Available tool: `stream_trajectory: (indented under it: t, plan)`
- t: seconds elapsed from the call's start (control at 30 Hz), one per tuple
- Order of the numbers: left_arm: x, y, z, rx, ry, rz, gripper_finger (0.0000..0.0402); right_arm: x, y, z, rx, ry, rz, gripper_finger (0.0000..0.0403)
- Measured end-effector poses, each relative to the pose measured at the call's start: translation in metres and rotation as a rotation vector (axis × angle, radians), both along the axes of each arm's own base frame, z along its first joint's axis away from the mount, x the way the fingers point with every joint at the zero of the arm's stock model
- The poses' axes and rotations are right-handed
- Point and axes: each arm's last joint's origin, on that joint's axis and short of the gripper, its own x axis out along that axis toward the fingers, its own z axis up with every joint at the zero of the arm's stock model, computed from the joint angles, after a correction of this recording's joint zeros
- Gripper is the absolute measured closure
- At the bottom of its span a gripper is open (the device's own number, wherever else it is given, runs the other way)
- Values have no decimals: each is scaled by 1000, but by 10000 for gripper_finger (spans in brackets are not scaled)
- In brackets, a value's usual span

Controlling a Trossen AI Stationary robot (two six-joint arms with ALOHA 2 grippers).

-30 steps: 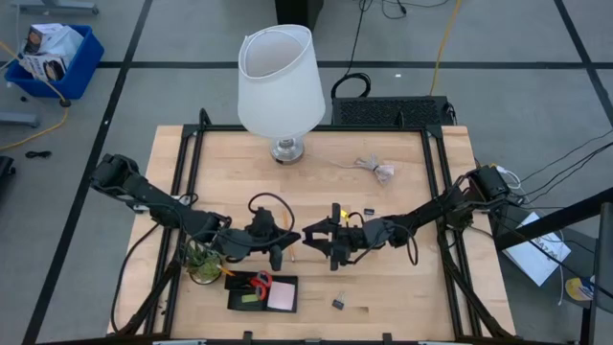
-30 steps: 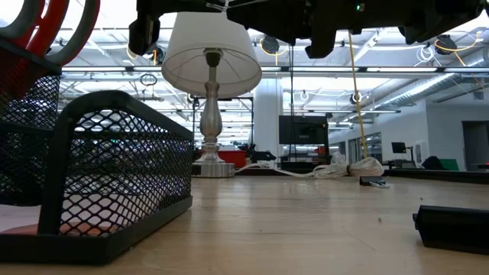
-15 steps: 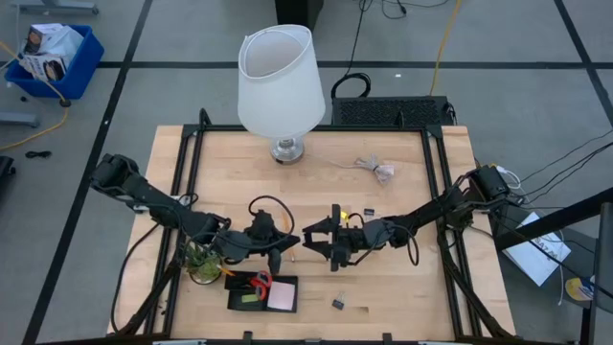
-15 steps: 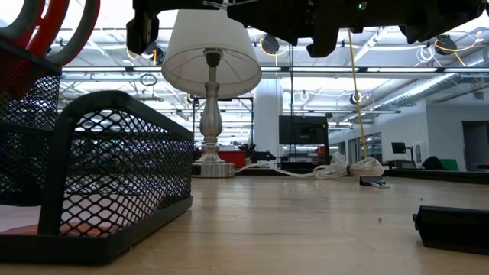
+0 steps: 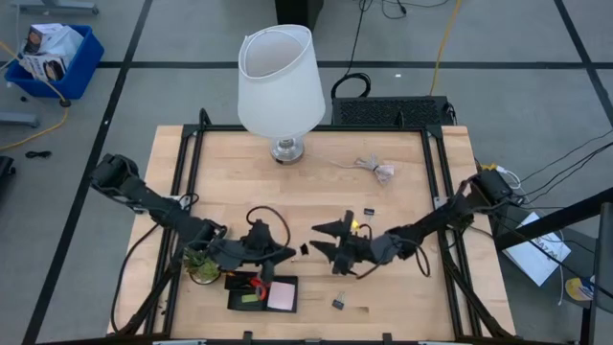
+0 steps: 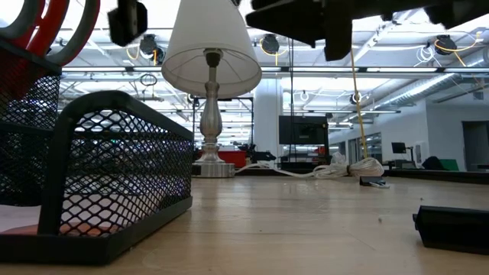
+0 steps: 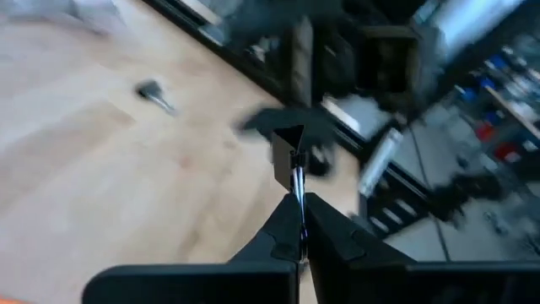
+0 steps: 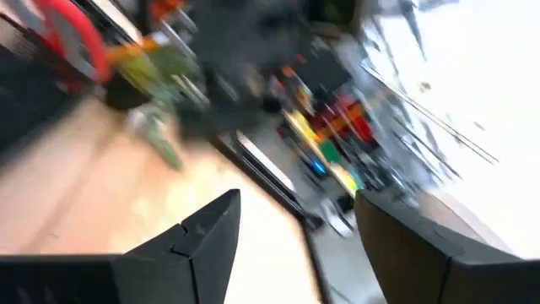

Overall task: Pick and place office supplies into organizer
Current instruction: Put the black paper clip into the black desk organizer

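Observation:
My left gripper (image 5: 290, 253) hovers above the table just beyond the organizer's far right corner, shut on a small black binder clip (image 5: 305, 248). My right gripper (image 5: 326, 241) faces it from the table's right, open, with its fingers spread and nothing between them (image 8: 291, 228). The organizer (image 5: 236, 298), a low black mesh tray, sits near the table's near edge and holds red-handled scissors (image 5: 257, 284) and a pink sticky-note pad (image 5: 283, 296). Another binder clip (image 5: 338, 303) lies on the wood to the organizer's right. My left gripper pinches the binder clip by its thin wire handles (image 7: 298, 187) between the two fingertips (image 7: 278, 226). The fingers run about level, pointing toward the table's right. The clip's black body (image 7: 288, 145) sticks out past the fingertips, lifted clear of the table.
A white-shaded lamp (image 5: 281, 79) stands at the far side. A pale cable bundle (image 5: 375, 169) and small dark clips (image 5: 367, 212) lie right of it. The potted plant (image 5: 200, 261) stands left of the organizer. Bare wood lies between the lamp and the grippers.
The two grippers stood tip to tip over the table's middle. They have since drawn apart: my right gripper has turned a little and opened wider, while my left gripper has moved slightly nearer the organizer with the clip sticking out of its tips.

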Motion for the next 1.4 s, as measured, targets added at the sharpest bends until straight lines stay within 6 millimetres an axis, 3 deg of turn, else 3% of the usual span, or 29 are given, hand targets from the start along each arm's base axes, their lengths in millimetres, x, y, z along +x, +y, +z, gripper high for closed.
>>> stream_trajectory:
  t: [0.2, 0.43, 0.7, 1.0, 1.2, 1.4]
  plan:
    - [-12, -13, 9, -36, -23, -86, 391, -16, 19, 0, -45, 12, -183, 175]
    - [-42, -26, 34, -69, -61, -288, 392, -27, 21, -12, -21, 20, -204, 177]
    - [-91, -46, 52, -53, -80, -386, 395, -26, -3, -25, 4, 36, -269, 178]
    - [-116, -62, 52, -21, -104, -345, 395, -25, -38, -29, 53, -24, -520, 175]
    - [-120, -65, 52, 4, -113, -366, 391, -53, -39, -31, 176, -99, -456, 188]
    - [-120, -65, 51, 75, -111, -390, 396, -90, -39, -17, 456, -192, -95, 212]
